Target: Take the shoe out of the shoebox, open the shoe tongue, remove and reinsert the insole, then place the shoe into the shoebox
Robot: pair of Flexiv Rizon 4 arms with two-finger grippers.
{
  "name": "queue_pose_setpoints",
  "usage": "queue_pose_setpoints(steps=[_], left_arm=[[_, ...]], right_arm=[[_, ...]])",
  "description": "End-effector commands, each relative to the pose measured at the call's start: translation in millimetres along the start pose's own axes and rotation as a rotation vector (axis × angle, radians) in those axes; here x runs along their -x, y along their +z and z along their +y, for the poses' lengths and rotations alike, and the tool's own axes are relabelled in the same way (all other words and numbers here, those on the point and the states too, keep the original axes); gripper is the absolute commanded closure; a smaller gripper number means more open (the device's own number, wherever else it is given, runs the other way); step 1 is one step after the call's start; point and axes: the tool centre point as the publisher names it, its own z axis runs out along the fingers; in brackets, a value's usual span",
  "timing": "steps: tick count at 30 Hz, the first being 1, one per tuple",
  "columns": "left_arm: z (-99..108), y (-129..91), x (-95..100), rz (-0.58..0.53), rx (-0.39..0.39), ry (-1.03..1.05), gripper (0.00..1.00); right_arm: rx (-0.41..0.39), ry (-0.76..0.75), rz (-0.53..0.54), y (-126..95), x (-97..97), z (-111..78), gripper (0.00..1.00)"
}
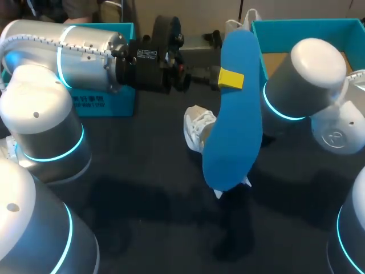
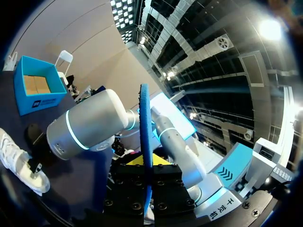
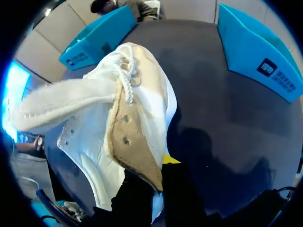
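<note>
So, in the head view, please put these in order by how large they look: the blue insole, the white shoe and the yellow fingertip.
1. blue insole, though it is in front of the shoe, nearer the camera.
2. white shoe, mostly hidden behind the insole, so unsure.
3. yellow fingertip.

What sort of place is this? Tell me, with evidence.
Probably a robot test bench: a dark table, an open blue shoebox, my left gripper holding up a blue insole, my right gripper a white shoe.
</note>
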Motion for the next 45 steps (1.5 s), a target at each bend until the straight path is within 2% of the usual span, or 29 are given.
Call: queue_pose_setpoints(steps=[1,4,13,22,26,37,45], left_arm=[[-0.3,1.4,0.8,-0.001,0.002,0.000,1.00],[-0.3,1.4,0.8,-0.001,0.002,0.000,1.00],[-0.3,1.4,0.8,-0.001,0.002,0.000,1.00],[-0.3,1.4,0.8,-0.001,0.002,0.000,1.00],[-0.3,1.4,0.8,-0.001,0.002,0.000,1.00],[-0.3,1.4,0.8,-0.001,0.002,0.000,1.00],[-0.3,1.4,0.8,-0.001,0.002,0.000,1.00]], right_arm=[[0.040,0.078,-0.050,-2.4,-6.2,-10.1,1.00],[0.052,0.117,-0.046,-0.8,-7.5,-15.8,1.00],[0.045,0.096,0.005,21.0,-14.5,-25.5,1.00],[0.028,0.080,0.048,41.5,-10.6,-28.7,1.00],[0.029,0.045,0.068,44.7,-9.7,-26.3,1.00],[0.037,0.006,0.057,35.0,-1.6,-12.2,1.00],[0.016,-0.002,0.093,51.6,-6.3,-11.8,1.00]])
